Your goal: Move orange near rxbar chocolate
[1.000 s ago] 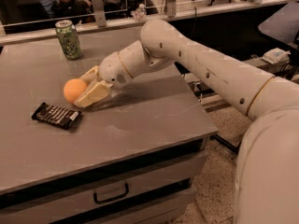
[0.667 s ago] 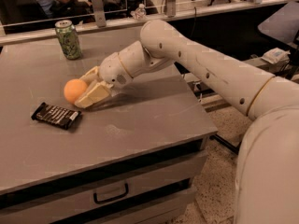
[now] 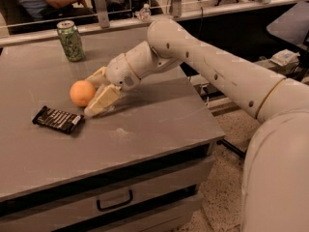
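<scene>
The orange (image 3: 81, 93) rests on the grey table (image 3: 159, 115), left of centre. The rxbar chocolate (image 3: 58, 119), a dark wrapper with pale lettering and a white end, lies flat just in front of and left of the orange, a small gap between them. My gripper (image 3: 90, 95) is low over the table right beside the orange. Its cream fingers (image 3: 102, 100) are spread open, one behind the orange and one in front, around its right side. The white arm reaches in from the right.
A green patterned drink can (image 3: 71, 41) stands at the back left of the table. A rail with posts (image 3: 100, 4) runs behind the table, with a person seated beyond it. The table's right edge drops to the floor.
The orange and the gripper have shifted very slightly to the right. The bar and the can have not moved.
</scene>
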You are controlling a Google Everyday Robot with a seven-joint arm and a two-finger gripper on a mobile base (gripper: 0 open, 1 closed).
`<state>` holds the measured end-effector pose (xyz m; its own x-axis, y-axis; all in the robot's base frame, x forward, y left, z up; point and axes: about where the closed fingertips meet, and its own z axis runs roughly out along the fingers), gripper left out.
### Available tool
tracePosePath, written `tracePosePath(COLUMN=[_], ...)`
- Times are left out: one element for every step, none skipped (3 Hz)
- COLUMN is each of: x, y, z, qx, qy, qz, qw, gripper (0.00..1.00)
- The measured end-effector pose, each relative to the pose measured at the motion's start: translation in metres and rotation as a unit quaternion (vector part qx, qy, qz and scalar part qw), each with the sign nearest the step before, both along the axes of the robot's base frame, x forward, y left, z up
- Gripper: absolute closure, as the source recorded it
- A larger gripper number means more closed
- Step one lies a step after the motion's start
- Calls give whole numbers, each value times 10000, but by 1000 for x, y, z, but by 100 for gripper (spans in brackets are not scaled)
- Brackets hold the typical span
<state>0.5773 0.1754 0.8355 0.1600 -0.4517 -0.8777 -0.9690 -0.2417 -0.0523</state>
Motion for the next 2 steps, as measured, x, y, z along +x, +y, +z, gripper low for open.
tracePosePath(x=[2,9], y=[-2,-13], z=[1,4], qx=[4,227], qy=[-34,-64], qz=[10,-256], qw=[10000,9994], gripper=[0,0])
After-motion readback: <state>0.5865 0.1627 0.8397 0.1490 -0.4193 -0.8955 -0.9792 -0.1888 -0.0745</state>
